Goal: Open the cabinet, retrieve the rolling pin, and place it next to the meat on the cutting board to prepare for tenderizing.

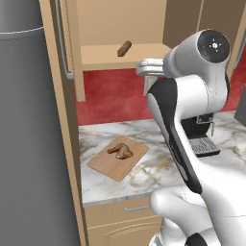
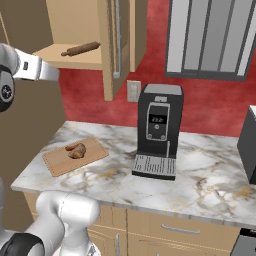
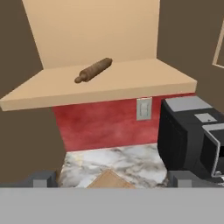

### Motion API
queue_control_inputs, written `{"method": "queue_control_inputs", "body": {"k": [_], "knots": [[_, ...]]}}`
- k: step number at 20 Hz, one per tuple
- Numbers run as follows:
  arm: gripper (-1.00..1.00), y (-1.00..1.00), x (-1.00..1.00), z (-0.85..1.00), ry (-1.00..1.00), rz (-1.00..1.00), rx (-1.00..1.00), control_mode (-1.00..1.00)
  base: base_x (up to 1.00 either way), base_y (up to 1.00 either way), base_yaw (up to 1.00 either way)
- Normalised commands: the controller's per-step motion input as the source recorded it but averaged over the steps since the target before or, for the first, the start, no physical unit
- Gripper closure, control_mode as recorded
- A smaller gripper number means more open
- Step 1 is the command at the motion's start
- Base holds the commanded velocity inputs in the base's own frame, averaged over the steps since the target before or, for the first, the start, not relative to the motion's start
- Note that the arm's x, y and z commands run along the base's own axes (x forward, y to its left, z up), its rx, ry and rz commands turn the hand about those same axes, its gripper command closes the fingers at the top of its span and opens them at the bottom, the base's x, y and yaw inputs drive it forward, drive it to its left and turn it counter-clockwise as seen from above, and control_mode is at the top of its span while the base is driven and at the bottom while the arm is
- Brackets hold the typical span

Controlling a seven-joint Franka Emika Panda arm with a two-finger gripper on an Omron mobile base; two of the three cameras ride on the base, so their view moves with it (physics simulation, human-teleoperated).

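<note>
The cabinet [image 1: 120, 19] stands open, its doors [image 2: 117, 45] swung wide. On its shelf lies the rolling pin [image 1: 124, 48] [image 2: 81, 49] [image 3: 93, 70], brown and slim, set at an angle. Down on the counter, the meat [image 1: 121, 151] [image 2: 76, 150] rests on the cutting board [image 1: 113, 167] [image 2: 60, 162], whose corner [image 3: 109, 180] shows low in the hand view. My gripper [image 3: 113, 179] is open and holds nothing. It hovers in front of the shelf edge, a little below it, with the rolling pin ahead and slightly left.
A black coffee machine [image 2: 157, 130] [image 3: 192, 135] stands on the marble counter [image 2: 210, 175] right of the board. A grey fridge [image 1: 29, 144] fills the left side. A wall outlet [image 3: 144, 108] sits under the shelf. A dark appliance [image 2: 248, 145] stands at the far right.
</note>
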Motion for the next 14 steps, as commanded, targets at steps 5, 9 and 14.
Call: {"method": "queue_control_inputs", "body": {"k": [5, 9, 14], "knots": [[-1.0, -0.16, 0.21, -0.02, 0.03, -0.03, -0.02, -1.0, 0.0, 0.0, 0.0], [-1.0, -0.03, 0.36, 0.0, 0.07, -0.03, 0.0, -1.0, 0.0, 0.0, 0.0], [-1.0, 0.0, 0.42, 0.0, 0.07, -0.03, 0.0, -1.0, 0.0, 0.0, 0.0]]}}
